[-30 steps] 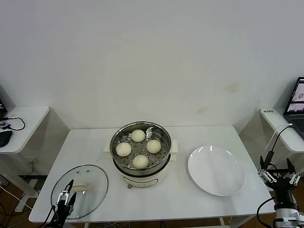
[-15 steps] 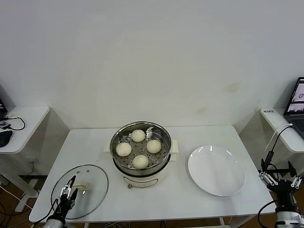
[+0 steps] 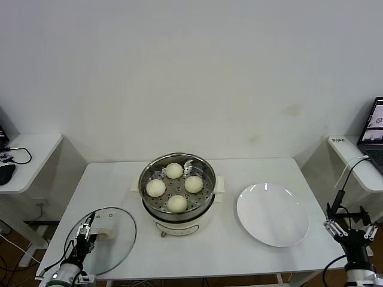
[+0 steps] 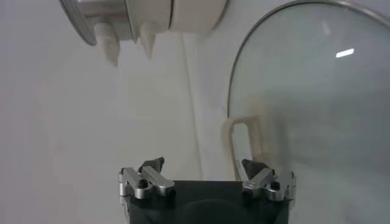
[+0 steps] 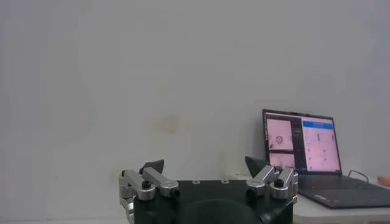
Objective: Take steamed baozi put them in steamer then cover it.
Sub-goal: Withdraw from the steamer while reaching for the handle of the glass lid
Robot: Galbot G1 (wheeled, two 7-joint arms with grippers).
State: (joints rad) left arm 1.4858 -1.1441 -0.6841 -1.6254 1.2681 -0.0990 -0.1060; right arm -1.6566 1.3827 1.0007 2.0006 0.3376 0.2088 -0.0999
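The steamer (image 3: 177,220), a shiny steel pot on a cream base, stands mid-table with several cream-white steamed baozi (image 3: 174,171) on its perforated tray. The cover (image 3: 116,242), a clear glass lid with a cream bar handle (image 3: 105,234), lies flat on the table's front left. My left gripper (image 3: 85,230) hovers open over the lid's near-left part, beside the handle, holding nothing. In the left wrist view the cover (image 4: 317,103) and its handle (image 4: 244,137) lie just ahead of the open left gripper (image 4: 202,165). My right gripper (image 3: 350,230) hangs open and empty past the table's front-right corner.
A flat white plate (image 3: 272,214) lies right of the steamer. The steamer's base (image 4: 152,15) shows in the left wrist view. The right gripper (image 5: 204,163) faces a wall and a laptop (image 5: 301,149) on a side desk. Another side table (image 3: 30,156) stands far left.
My left arm has moved forward from the table's front-left corner, to the left edge of the lid's handle. The right gripper has sunk slightly. Both stay open.
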